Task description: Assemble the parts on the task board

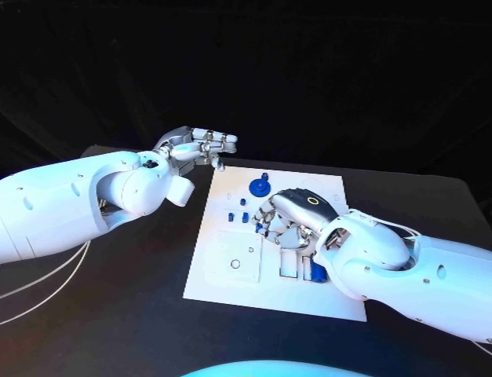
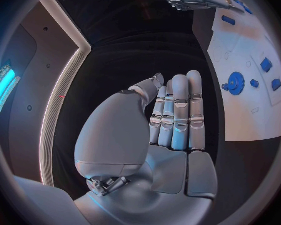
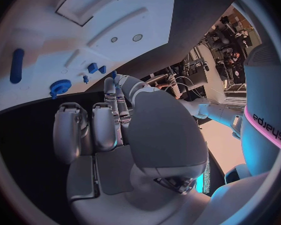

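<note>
Board: task board point(image 1: 229, 275), a white plate, lies flat in the middle of the black bench point(image 1: 110, 330), its long side running away from the robot.
Left hand: left hand point(image 1: 201, 147) hovers just off the far left corner of the board, above the bench. In the left wrist view its fingers point(image 2: 180, 110) stand straight and close together with nothing between them and the thumb; released, holding nothing.
Right hand: right hand point(image 1: 296, 214) is over the middle of the board, palm down, fingers pointing toward the left side of the board. The right wrist view shows the fingers point(image 3: 109, 92) stretched out with the tips at the board's edge, two others curled nearer the palm. It pinches a small blue part at the fingertips.
Gear: blue gear point(image 1: 260, 187) sits on the far half of the board, just beyond the right hand; also seen in the left wrist view point(image 2: 235, 83).
Small parts: small blue pieces point(image 1: 238, 216) lie in a cluster left of the right hand, apart from the gear.
Near end: blue block point(image 1: 317, 272) stands at the board's right side, beside the right wrist.
Peg: long blue peg point(image 3: 16, 65) lies on the board well apart from the gear.
</note>
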`<state>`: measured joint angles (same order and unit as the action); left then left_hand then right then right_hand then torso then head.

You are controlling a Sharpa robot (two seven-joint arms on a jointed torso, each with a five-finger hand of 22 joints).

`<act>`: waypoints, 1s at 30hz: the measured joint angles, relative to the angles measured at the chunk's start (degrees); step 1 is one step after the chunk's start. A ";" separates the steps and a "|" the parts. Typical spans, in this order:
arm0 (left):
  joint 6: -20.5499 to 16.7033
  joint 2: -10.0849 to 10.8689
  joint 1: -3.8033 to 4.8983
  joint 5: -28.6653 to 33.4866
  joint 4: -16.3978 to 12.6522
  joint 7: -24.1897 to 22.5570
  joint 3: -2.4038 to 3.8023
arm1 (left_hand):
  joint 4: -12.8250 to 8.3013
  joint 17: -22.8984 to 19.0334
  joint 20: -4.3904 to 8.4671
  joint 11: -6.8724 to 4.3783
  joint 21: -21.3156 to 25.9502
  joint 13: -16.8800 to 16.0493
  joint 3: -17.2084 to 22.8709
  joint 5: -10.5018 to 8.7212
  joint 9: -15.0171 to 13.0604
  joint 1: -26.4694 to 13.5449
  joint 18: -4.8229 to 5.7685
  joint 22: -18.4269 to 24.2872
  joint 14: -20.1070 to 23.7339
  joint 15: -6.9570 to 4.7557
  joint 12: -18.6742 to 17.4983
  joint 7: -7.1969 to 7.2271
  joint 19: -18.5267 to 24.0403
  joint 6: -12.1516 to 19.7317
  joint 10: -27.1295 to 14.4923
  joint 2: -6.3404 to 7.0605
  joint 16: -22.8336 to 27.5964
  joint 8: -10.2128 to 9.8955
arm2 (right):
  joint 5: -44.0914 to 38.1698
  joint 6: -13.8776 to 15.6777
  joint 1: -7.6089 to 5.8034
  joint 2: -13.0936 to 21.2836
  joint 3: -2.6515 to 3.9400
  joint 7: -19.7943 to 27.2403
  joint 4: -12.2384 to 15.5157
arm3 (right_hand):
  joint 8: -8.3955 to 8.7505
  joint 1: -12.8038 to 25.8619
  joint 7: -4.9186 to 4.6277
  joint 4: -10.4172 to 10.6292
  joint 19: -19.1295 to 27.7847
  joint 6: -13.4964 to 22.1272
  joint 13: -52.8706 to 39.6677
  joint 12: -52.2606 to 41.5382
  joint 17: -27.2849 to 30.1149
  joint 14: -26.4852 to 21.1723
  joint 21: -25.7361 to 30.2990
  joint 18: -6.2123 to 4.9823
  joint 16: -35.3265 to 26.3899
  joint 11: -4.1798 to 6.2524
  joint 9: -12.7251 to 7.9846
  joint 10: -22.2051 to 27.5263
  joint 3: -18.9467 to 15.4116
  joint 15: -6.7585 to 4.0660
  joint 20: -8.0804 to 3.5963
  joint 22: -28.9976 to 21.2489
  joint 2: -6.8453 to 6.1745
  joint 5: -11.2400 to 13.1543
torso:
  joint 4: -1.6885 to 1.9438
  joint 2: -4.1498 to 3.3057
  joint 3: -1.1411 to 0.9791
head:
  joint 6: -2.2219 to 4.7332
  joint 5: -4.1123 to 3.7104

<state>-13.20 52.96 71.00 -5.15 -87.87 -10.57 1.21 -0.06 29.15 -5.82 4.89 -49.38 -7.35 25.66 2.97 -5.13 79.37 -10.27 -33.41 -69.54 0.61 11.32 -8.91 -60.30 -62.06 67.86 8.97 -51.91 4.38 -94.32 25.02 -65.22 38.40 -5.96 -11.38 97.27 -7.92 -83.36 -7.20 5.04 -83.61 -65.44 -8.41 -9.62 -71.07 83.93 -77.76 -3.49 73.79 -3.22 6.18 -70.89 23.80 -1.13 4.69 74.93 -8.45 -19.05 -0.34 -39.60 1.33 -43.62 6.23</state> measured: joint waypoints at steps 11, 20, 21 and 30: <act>-0.02 -0.15 0.00 0.03 -0.55 -0.03 0.00 | 0.00 -0.07 0.00 0.20 -0.01 0.00 0.00 0.00 0.05 0.00 0.00 0.09 0.00 0.00 0.00 0.00 0.00 0.00 -0.20 0.00 0.00 0.00 | 0.10 -0.01 3.03 -2.75 -0.27 0.87 -3.19 | 0.05 0.25 0.01 0.00 0.00 0.01 -0.02 0.23 0.01 0.00 -0.24 0.00 0.00 -0.06 0.06 -0.06 0.00 0.00 0.00 -0.01 -0.25 0.01 | -0.07 -0.02 0.00 | -0.98 1.92; -0.04 -0.20 0.00 0.04 -0.64 -0.12 0.00 | 0.00 -0.07 0.00 0.20 -0.02 0.01 0.00 0.00 0.04 0.00 0.00 0.09 0.00 0.00 0.00 0.00 0.00 0.00 -0.20 0.00 0.00 0.00 | 0.06 -0.03 4.04 -3.50 -0.44 1.21 -4.73 | 0.11 0.41 0.02 0.00 0.00 0.02 -0.02 0.23 0.02 0.00 -0.23 0.00 0.22 -0.07 0.05 -0.07 0.00 0.00 0.00 -0.01 -0.09 0.01 | -0.08 -0.01 0.00 | -1.52 2.76; -0.04 -0.21 0.00 0.05 -0.64 -0.13 0.00 | 0.00 -0.07 0.00 0.20 -0.02 0.01 0.00 0.00 0.04 0.00 0.00 0.08 0.00 0.00 0.00 0.00 0.00 0.00 -0.20 0.00 0.00 0.00 | 0.06 -0.04 4.13 -3.57 -0.45 1.23 -4.90 | 0.11 0.52 0.02 0.00 0.00 0.03 -0.02 0.23 0.02 0.00 -0.23 0.00 0.22 -0.07 0.04 -0.07 0.00 0.00 0.00 -0.01 -0.08 0.01 | -0.09 -0.01 -0.01 | -1.63 2.85; -0.02 -0.22 0.00 0.06 -0.69 -0.13 0.00 | -0.16 -0.06 0.00 0.20 -0.02 0.01 -0.16 0.00 0.04 0.00 0.00 0.08 0.00 0.00 0.00 -0.21 0.00 0.22 -0.20 0.00 0.00 0.00 | 0.05 -0.10 4.32 -3.95 -0.47 1.29 -6.08 | -0.02 0.58 -0.15 0.00 0.01 -0.08 -0.04 0.22 0.01 0.00 -0.23 0.00 0.22 -0.09 0.04 -0.09 -0.01 0.00 0.00 -0.02 -0.01 0.02 | -0.09 0.00 -0.02 | -1.92 3.14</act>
<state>-13.23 52.75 71.00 -5.08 -88.56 -10.70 1.20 -0.22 29.09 -5.82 5.09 -49.40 -7.34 25.50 2.97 -5.09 79.37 -10.27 -33.32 -69.54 0.61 11.32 -9.12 -60.30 -61.84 67.66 8.97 -51.91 4.38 -94.27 24.92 -60.90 34.45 -6.42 -10.09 91.20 -7.95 -82.78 -7.35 5.05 -83.60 -65.52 -8.45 -9.40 -71.06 83.93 -77.99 -3.50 74.00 -3.32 6.22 -70.98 23.80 -1.13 4.69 74.91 -8.46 -19.03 -0.43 -39.60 1.32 -45.54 9.38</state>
